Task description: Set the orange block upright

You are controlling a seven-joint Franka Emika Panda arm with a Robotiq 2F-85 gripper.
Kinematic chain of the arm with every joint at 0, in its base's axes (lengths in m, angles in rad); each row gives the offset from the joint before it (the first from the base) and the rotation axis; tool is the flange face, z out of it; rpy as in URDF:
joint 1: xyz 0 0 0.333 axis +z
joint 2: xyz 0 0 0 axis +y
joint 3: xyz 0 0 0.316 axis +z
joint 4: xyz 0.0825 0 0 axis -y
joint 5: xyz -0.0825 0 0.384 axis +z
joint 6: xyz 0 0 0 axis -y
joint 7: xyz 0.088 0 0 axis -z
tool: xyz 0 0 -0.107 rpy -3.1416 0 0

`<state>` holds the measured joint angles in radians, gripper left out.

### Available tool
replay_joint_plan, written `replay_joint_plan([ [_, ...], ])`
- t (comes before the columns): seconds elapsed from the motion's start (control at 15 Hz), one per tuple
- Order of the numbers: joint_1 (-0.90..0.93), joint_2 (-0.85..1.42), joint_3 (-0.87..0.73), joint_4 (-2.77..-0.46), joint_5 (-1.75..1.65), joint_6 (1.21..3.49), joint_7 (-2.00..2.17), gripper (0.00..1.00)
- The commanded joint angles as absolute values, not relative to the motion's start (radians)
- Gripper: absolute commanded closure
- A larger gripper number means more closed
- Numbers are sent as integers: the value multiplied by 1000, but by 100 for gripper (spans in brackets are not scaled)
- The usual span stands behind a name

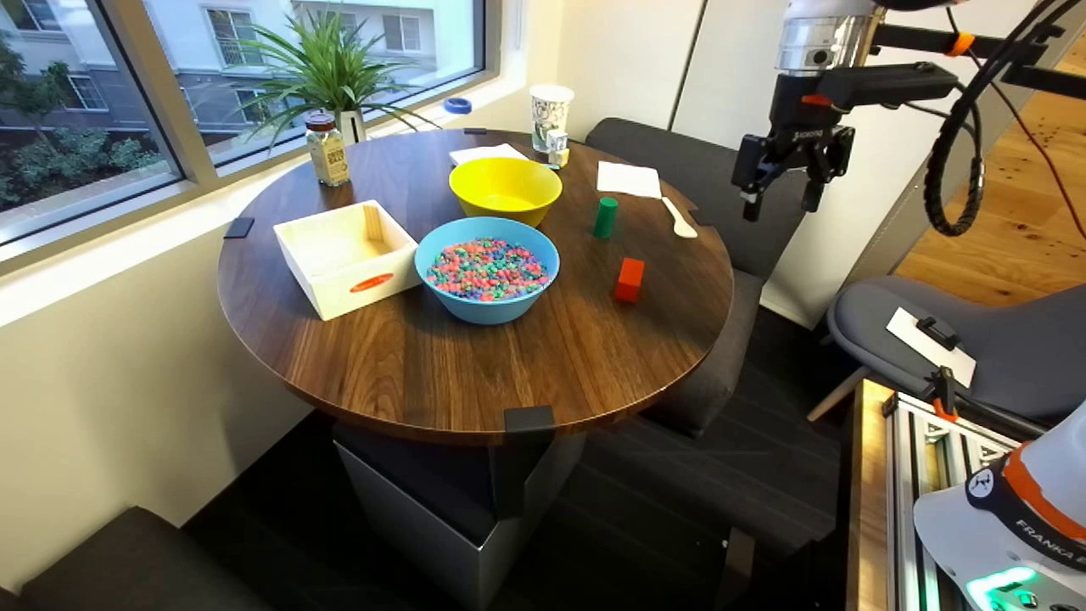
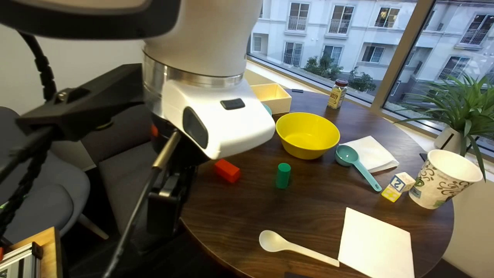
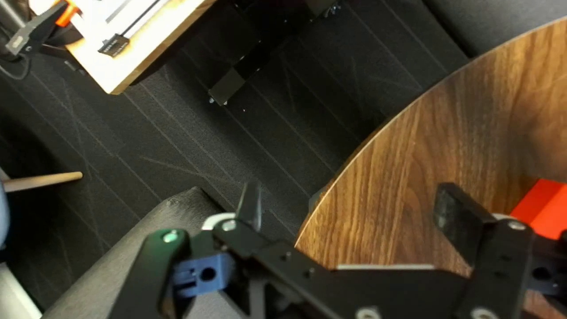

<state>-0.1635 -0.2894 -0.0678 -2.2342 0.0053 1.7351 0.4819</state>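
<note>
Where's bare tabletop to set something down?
Free: between the red-orange rectangular block and the round blue bowl; also from that bowl to the black edge bracket. Crowded: that bowl, pale wooden box and round yellow bowl bunch together.

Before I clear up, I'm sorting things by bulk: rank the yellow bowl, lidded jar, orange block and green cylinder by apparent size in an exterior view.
Largest to smallest in an exterior view:
1. Yellow bowl
2. Lidded jar
Last, unranked: orange block and green cylinder, which look much alike in size.

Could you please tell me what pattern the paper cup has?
The paper cup is off-white with dark curling swirls and touches of green; it shows best in an exterior view.
</note>
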Motion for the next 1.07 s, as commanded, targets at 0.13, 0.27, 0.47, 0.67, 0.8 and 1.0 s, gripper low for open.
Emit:
replay_joint_plan([
  [0.13, -156, -192, -57, -2243, 79, 1918, 630, 0],
  [0.27, -141, -155, -58, -2229, 132, 1946, 632, 0],
  [0.47, -138, -159, -63, -2234, 105, 1942, 609, 0],
  [0.67, -133, -145, -62, -2227, 109, 1943, 609, 0],
  [0.8, -133, -145, -62, -2224, 109, 1943, 609, 0],
  [1.0, -138, -132, -67, -2233, 141, 1980, 661, 0],
])
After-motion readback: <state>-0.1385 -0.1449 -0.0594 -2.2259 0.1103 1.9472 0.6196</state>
